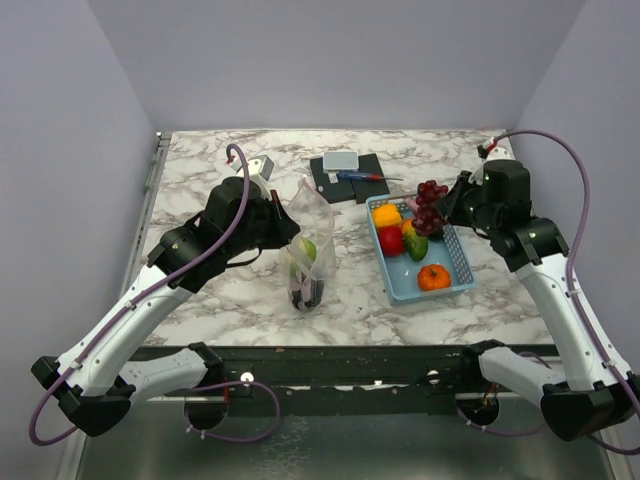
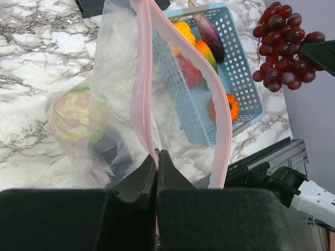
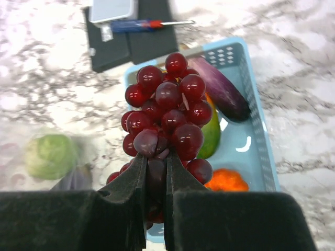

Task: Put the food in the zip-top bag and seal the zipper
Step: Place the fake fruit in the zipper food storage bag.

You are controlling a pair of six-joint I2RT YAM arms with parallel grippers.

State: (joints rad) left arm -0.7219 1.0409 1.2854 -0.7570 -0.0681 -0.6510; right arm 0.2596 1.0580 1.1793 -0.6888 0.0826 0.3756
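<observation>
The clear zip-top bag (image 1: 318, 262) stands upright in the middle of the table with its mouth open. My left gripper (image 1: 284, 226) is shut on one side of the pink zipper strip (image 2: 140, 83); the other side (image 2: 225, 123) hangs apart. The green cabbage (image 2: 77, 116) and a dark piece (image 2: 111, 152) lie inside the bag. My right gripper (image 1: 446, 212) is shut on the dark red grape bunch (image 3: 168, 112) and holds it above the far end of the light-blue basket (image 1: 459, 256). In the basket are yellow-orange (image 1: 387, 215), red (image 1: 391, 240), green (image 1: 416, 248) and orange (image 1: 434, 277) pieces and a purple eggplant (image 3: 222, 95).
A black pad (image 1: 368, 168) with a white box (image 1: 340, 160) and a blue-and-red screwdriver (image 1: 362, 176) lies at the back, just behind the basket. A small white camera mount sits on my left arm. The table's front edge runs just below the bag and basket.
</observation>
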